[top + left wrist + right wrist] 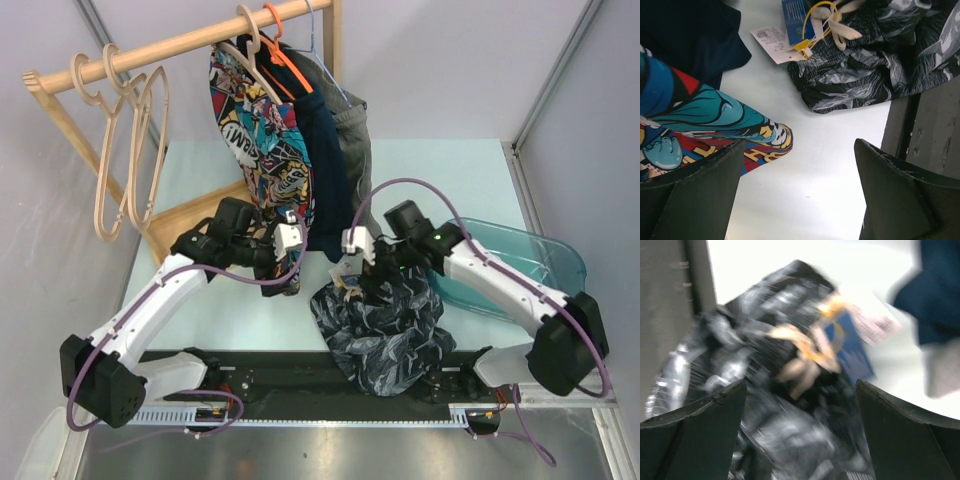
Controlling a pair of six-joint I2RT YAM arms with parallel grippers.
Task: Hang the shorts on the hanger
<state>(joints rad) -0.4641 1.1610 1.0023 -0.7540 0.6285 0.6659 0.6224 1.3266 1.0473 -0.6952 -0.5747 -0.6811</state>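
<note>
Blur smears the shorts (pixel 730 355); their tags (pixel 855 347) seem blue and white.

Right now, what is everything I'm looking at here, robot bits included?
shorts: one, black with grey marbling, crumpled at the table's near edge
wooden hangers: at least three, pale, on the rail, two of them empty
comic-print shorts: one, multicoloured, hanging
navy garment: one, hanging beside them
orange hanger: one, on the rail
rail: one, wooden, at the back
bin: one, clear teal, right
table: one, pale blue-green
left gripper: open, over the table
right gripper: open, above the shorts
</note>
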